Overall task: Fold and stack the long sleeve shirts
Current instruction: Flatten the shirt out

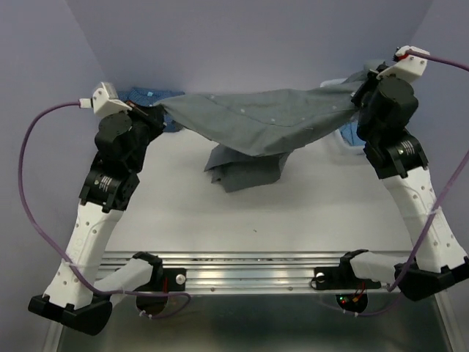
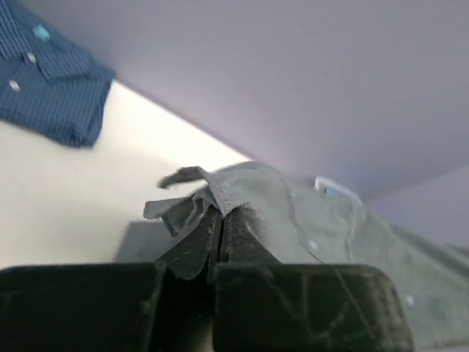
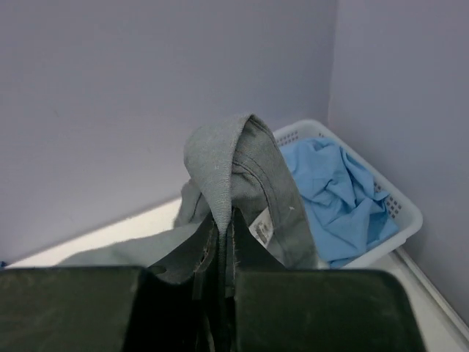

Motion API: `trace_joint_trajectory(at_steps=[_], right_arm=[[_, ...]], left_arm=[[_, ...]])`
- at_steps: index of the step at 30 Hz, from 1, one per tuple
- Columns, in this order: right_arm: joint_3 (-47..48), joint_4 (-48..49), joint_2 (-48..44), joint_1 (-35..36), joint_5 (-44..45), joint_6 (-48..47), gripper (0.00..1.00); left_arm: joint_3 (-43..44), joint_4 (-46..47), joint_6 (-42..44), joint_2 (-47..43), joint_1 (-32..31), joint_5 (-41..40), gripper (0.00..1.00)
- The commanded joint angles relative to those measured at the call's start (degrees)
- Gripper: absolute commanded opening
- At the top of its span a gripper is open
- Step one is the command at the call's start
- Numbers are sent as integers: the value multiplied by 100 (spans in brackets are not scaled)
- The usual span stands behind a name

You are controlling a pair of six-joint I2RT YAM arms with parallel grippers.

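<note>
The slate-grey long sleeve shirt (image 1: 256,117) hangs stretched between both arms above the table, its lower part drooping onto the tabletop (image 1: 242,169). My left gripper (image 1: 155,112) is shut on the shirt's hem edge (image 2: 220,192). My right gripper (image 1: 360,89) is shut on the collar (image 3: 220,165), where a white label (image 3: 262,227) shows. The dark blue checked shirt (image 2: 51,77) lies folded on the table at the far left, behind the left arm (image 1: 150,97).
A white basket (image 3: 399,213) holding light blue cloth (image 3: 337,198) stands in the far right corner against the wall. Purple cables loop from both wrists. A metal rail (image 1: 242,275) runs along the near edge.
</note>
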Motion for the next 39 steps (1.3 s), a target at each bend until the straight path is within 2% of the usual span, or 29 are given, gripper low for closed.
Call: trace_joint_trajectory(at_steps=[1,5,10,13,17,20,24,26,32,36,39], right_arm=[[113,211,-508,56,387,-330,1],[280,351,-694,56,290,-655,1],[728,579,-309,56,931,-1314,1],[895,703,34,56,1011,-1535,1],[1246,712,307,56,984,-1623,1],[1265,712,273,56,1028,-1658,1],[835,703,-148,56,1107,-1623,1],[431,703,-569,56,1195,-1588,1],[-185,659,-1493,56,1318,-1456,1],[-194,563,-1618,56,1441,-1447,1],[-360,545,-1337,56,1485,-1351,1]], left_arm=[[853,20,333,-27,116,-968,0],[1450,144,510,323,317,-1083,0],[1909,293,580,1000,1354,-73,0],[2128,408,615,1404,1731,409,0],[2340,408,624,1608,1917,964,0],[2077,592,563,1345,1917,1246,0],[1199,549,475,731,1917,1317,0],[665,426,387,258,1917,1308,0],[117,-382,299,-912,1917,1519,0],[134,-822,255,-1116,1917,1519,0],[-6,-919,185,-792,1917,1457,0]])
